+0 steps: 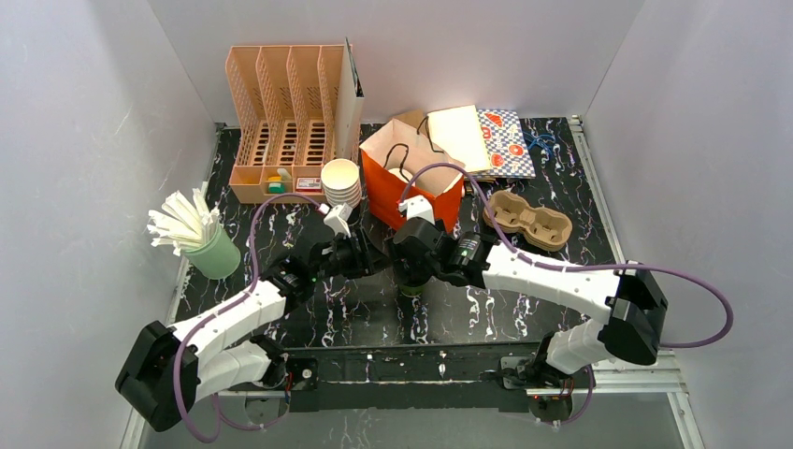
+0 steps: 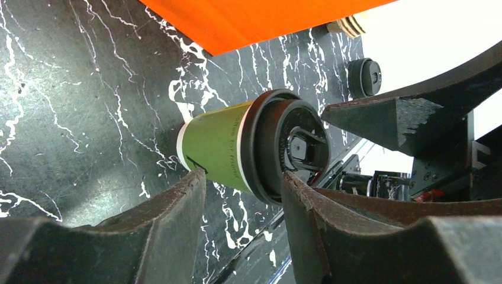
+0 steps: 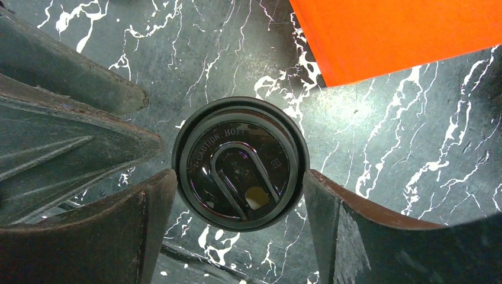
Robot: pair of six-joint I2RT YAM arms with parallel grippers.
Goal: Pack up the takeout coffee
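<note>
Status: green cup (image 2: 216, 148) with black lid (image 3: 240, 160) stands upright on the black marbled table (image 2: 71, 118), near the middle, just on the near side of the orange bag (image 3: 402, 35). Bag's bottom corner is close to the lid rim but not touching; a strip of bare table shows between them

Right gripper (image 3: 240, 177) comes in from above, 1 finger on each side of the lid. Both fingers look to meet the rim, but I cannot tell from the wrist view whether it is clamped or just flanking

Left gripper (image 2: 243, 177) sits beside the cup at about lid height, tilted well off vertical. Jaws are apart, nothing held, tips just short of the cup wall

Room: bare table to the left of the cup and along the near edge by the arm bases. To the right it is bare as far as the cardboard cup carrier (image 1: 530, 222), which is well apart. Back of the table is crowded: stack of white cups (image 1: 341, 182) just beside the bag, peach file organizer (image 1: 285, 122) behind that, flat paper bags (image 1: 486, 138) at the rear. Green holder of white sticks (image 1: 213, 251) stands at the left edge

Hidden: in the top view both wrists cover almost all of the cup. Left wrist view shows both right-arm fingers (image 2: 379, 115). Lid lettering only partly readable. Small round dark item (image 2: 364, 77) past the lid, can't make out what
</note>
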